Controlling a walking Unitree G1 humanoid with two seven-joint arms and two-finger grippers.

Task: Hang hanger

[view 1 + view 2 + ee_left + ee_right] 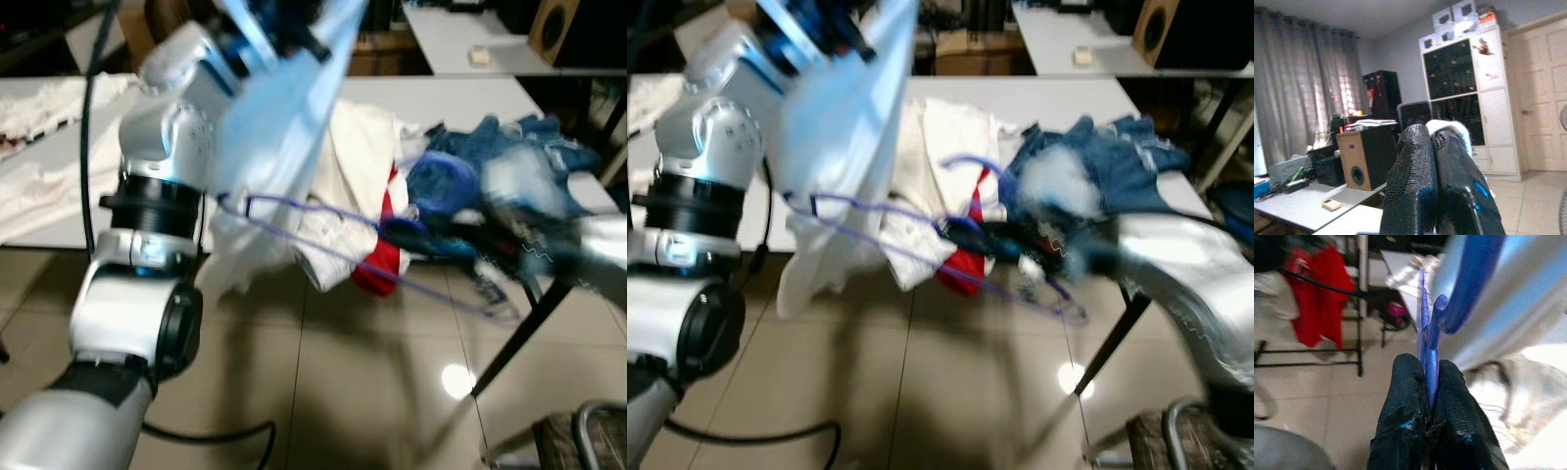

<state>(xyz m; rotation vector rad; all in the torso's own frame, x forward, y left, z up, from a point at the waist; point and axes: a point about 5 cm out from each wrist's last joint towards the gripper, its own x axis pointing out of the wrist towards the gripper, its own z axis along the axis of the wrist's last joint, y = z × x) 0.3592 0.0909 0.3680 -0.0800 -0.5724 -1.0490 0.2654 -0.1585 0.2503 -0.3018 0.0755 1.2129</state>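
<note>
A blue-purple hanger (1428, 340) is showing between black gripper fingers (1405, 396). A pale blue garment (279, 117) is hanging beside white cloth (358, 162), red fabric (384, 257) and blue denim (490, 147) on a white table (431, 98).

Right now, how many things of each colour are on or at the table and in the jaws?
Purple: 1, the hanger
Light blue: 1, the garment
White: 2, the cloth piles
Red: 1, the cloth
Denim blue: 1, the heap
Total: 6
</note>
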